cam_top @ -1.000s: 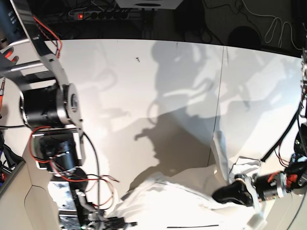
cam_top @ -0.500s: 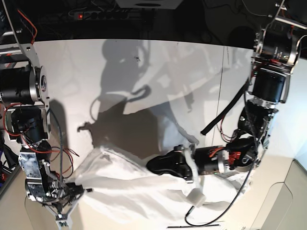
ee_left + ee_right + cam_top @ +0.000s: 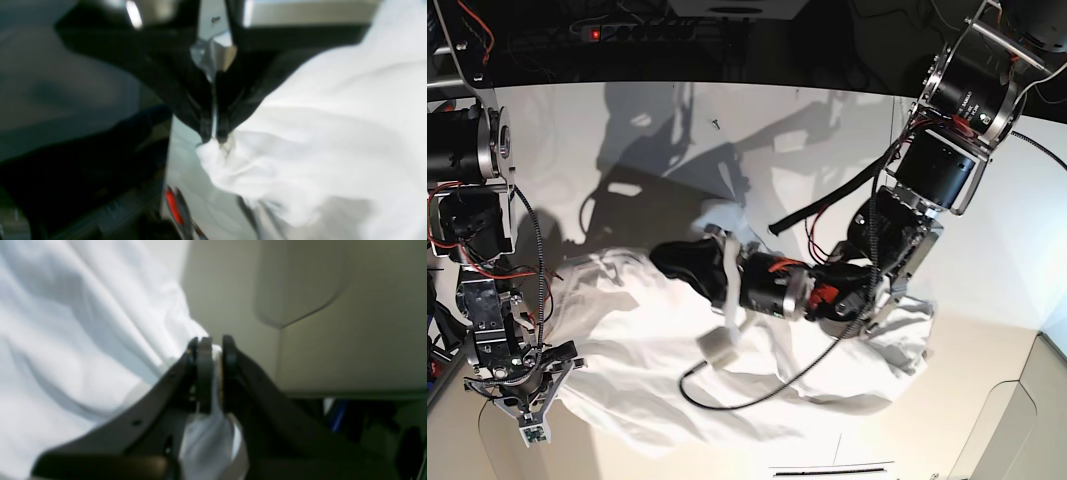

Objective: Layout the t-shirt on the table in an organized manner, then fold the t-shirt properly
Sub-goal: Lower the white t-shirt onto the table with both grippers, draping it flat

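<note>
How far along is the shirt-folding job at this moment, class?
Done: the t-shirt lies on the table, though bunched and wrinkled. In hand: the left end effector is shut on a fabric edge, the right end effector is shut on another edge, so the spreading is under way. Left: flattening it neatly, then every fold; none is visible.

Beyond the far edge of the work surface you see a dark strip of floor, where a black power strip (image 3: 632,31) lies with a red switch lit at its left end. Loose white cable (image 3: 897,20) snakes across the dark area at upper right. Light falls hard from above and throws sharp grey shadows (image 3: 657,130) over the pale top. At the lower right corner a beige panel (image 3: 1027,420) with a rounded edge adjoins it.
</note>
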You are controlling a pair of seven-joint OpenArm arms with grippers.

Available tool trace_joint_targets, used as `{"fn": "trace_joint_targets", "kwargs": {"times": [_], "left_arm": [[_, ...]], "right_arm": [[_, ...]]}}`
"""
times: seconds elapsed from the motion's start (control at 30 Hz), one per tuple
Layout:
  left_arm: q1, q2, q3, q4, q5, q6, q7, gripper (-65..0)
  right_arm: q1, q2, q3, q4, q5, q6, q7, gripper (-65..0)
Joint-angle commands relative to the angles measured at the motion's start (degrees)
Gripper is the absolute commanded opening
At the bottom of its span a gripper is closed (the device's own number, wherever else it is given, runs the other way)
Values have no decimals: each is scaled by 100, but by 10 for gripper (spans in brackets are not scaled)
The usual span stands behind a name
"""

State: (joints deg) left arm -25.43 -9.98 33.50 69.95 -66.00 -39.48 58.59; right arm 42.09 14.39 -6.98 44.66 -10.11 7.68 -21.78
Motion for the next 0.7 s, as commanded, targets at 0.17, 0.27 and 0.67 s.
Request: {"fn": "trace_joint_targets", "kwargs": {"times": [0.17, 0.27, 0.67], "left_arm": [[-170, 289, 175, 85, -181, -52, -146, -650], [-170, 378, 175, 85, 166, -52, -208, -576], [-186, 372, -859, 87, 883, -52, -726, -298]], "right_arm": [[229, 57, 15, 111, -542, -243, 396, -650], [232, 72, 15, 111, -595, -299, 404, -650], [229, 398, 15, 111, -306, -343, 461, -335]]}}
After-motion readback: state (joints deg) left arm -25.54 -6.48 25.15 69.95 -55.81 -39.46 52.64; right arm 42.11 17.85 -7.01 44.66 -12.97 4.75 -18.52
